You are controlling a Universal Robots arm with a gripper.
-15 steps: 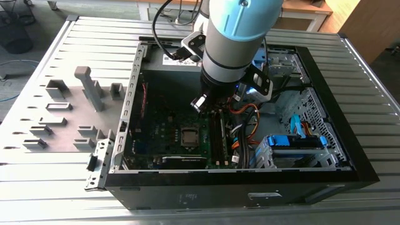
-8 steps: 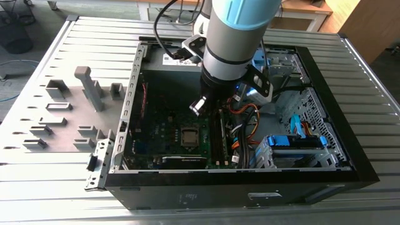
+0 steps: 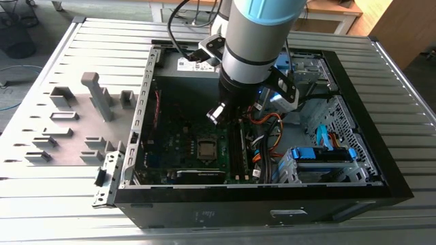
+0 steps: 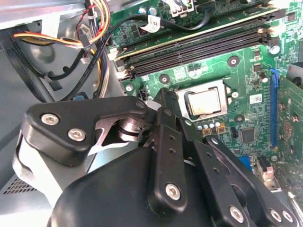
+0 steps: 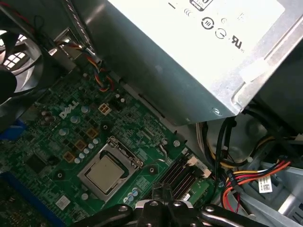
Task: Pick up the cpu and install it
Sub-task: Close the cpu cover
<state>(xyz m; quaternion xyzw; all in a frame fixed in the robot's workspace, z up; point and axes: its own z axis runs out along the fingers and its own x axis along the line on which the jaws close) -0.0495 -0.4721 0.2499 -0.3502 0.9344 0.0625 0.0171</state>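
cpu (image 5: 105, 173) seated in socket, end effector (image 4: 163, 106) above

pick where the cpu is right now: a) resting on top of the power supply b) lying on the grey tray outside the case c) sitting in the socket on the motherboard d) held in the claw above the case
c: in both wrist views the cpu lies flat inside the metal socket frame on the green motherboard, with the claw above the board beside it, not on it.

Cpu (image 5: 105, 172) in socket on motherboard (image 5: 57, 137).
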